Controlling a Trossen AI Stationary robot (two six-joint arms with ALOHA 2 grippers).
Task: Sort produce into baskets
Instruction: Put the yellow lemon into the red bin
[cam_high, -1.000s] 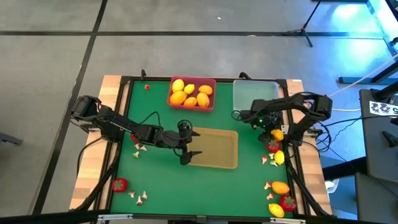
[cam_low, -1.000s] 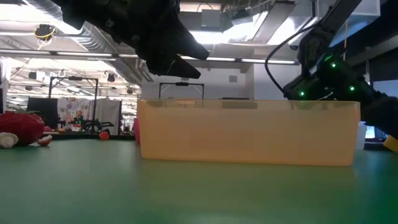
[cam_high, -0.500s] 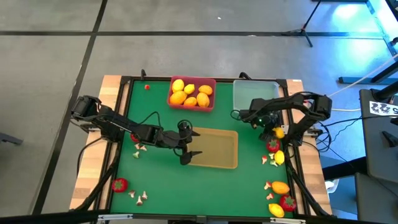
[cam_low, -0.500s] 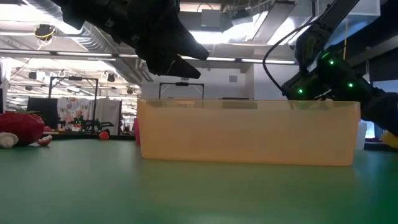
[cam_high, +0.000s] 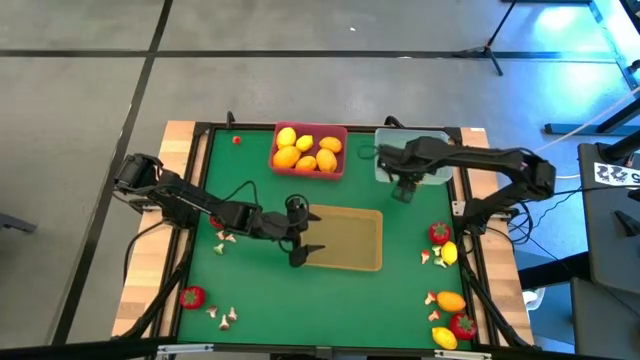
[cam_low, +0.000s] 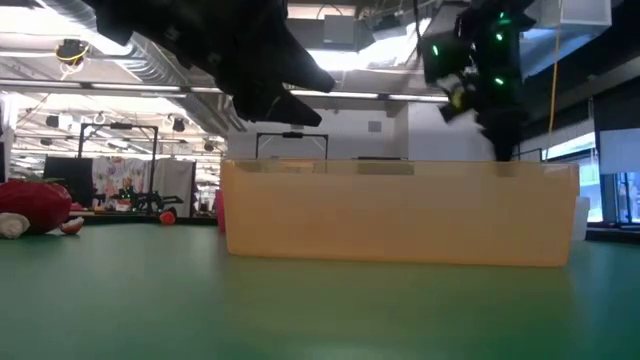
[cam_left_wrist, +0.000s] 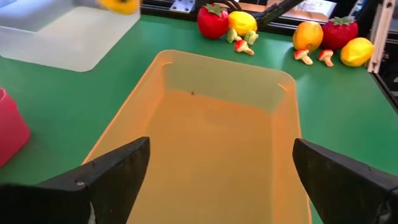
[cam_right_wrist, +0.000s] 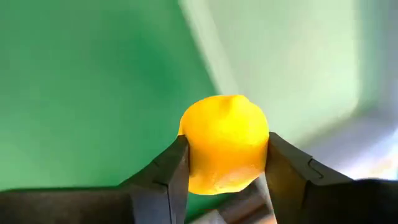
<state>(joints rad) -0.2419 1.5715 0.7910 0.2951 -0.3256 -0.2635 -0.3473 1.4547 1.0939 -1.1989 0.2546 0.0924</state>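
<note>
My right gripper (cam_high: 402, 190) is shut on a yellow lemon (cam_right_wrist: 225, 143), high above the near left corner of the clear basket (cam_high: 432, 150). The lemon also shows in the low view (cam_low: 458, 95) and in the left wrist view (cam_left_wrist: 120, 5). My left gripper (cam_high: 312, 230) hangs wide open and empty over the left end of the tan basket (cam_high: 350, 262), which holds nothing (cam_left_wrist: 211, 143). The pink basket (cam_high: 310, 174) at the far edge holds several yellow and orange lemons. My right gripper pinches the lemon between its two fingers, one on each of two opposite sides (cam_right_wrist: 186, 149). The fingers point down at the table from above. The lemon is lifted clear, above the green mat and the clear basket's edge.
At the right edge lie a red fruit (cam_high: 438, 232), a lemon (cam_high: 449, 253) and mushroom bits. In the near right corner lie an orange lemon (cam_high: 451, 300), a red fruit (cam_high: 462, 325) and a lemon (cam_high: 443, 340). On the left lie a red fruit (cam_high: 192, 296) and mushroom bits (cam_high: 225, 315).
My right gripper has risen with the lemon from the table's right edge and gone toward the far edge and the left, over the clear basket's near left corner. The lemon is lifted clear of the mat.
</note>
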